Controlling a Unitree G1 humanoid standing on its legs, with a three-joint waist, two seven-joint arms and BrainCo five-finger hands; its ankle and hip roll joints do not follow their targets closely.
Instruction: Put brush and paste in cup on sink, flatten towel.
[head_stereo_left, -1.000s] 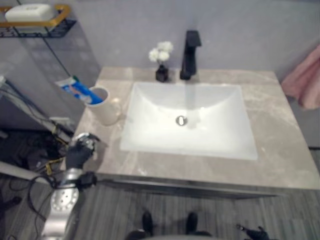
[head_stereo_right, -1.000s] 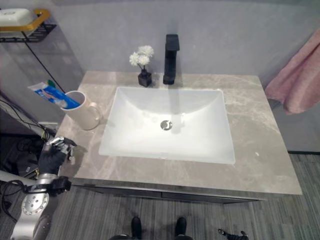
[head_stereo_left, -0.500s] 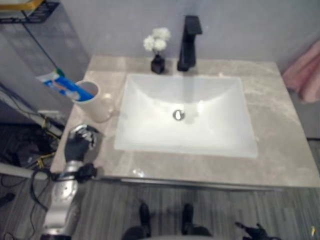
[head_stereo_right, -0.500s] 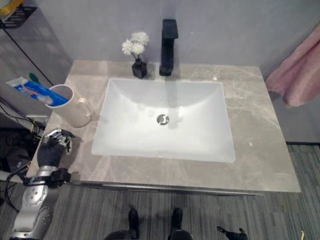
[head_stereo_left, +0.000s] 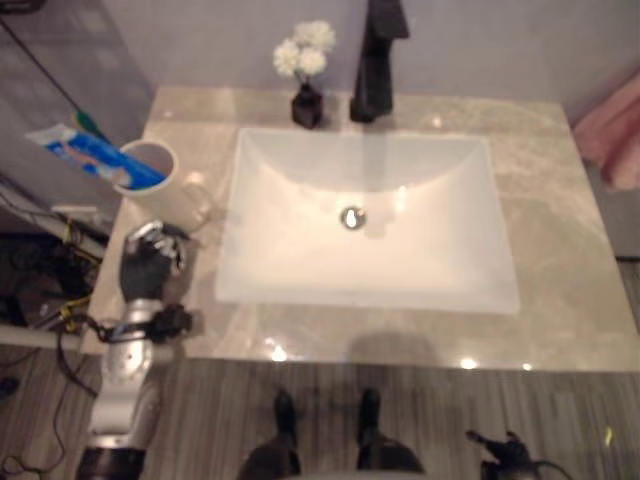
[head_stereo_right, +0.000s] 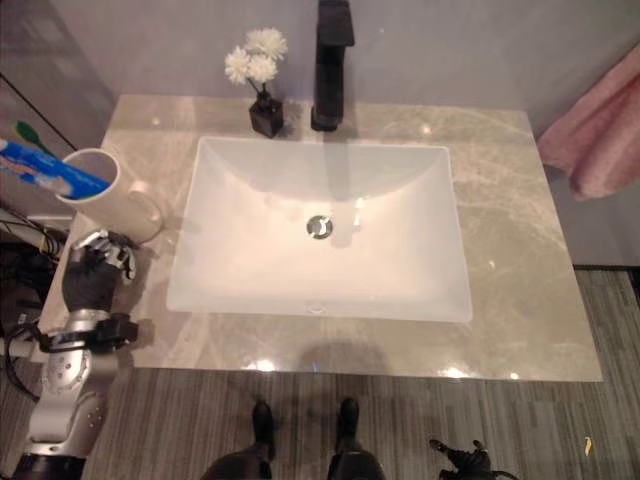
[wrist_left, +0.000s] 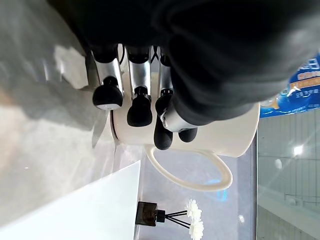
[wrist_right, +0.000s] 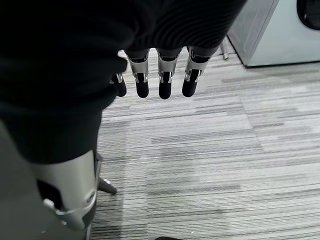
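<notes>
The left hand (head_stereo_left: 148, 268) sits at the near left corner of the marble bench (head_stereo_right: 520, 250), just in front of the cup (head_stereo_right: 97, 192). In the left wrist view its fingers (wrist_left: 139, 100) are curled loosely with the dark tips close together and nothing between them; the cup's white wall and looped handle lie just past the tips, but whether the tips touch the cup cannot be told. The right hand (wrist_right: 155, 70) hangs over the grey striped floor (wrist_right: 210, 150), fingers straight and side by side, holding nothing. The cup stands upright on the bench at the left of the sink (head_stereo_right: 320, 290), near its left rim but apart from it, with the handle turned toward the sink. The blue-and-white paste (head_stereo_left: 90, 160) leans in the cup, its free end projecting out over the left edge of the bench, and the green end of the brush (head_stereo_left: 88, 122) shows just behind it — both items are in the cup. The white rectangular sink takes the middle of the bench, with a round metal drain (head_stereo_right: 319, 226) at its centre. Behind the sink, against the wall, a small dark vase of white flowers (head_stereo_right: 258, 85) stands just left of the black faucet (head_stereo_right: 331, 65). A pink towel (head_stereo_right: 600, 135) hangs beyond the far right corner of the bench, bunched in folds.
</notes>
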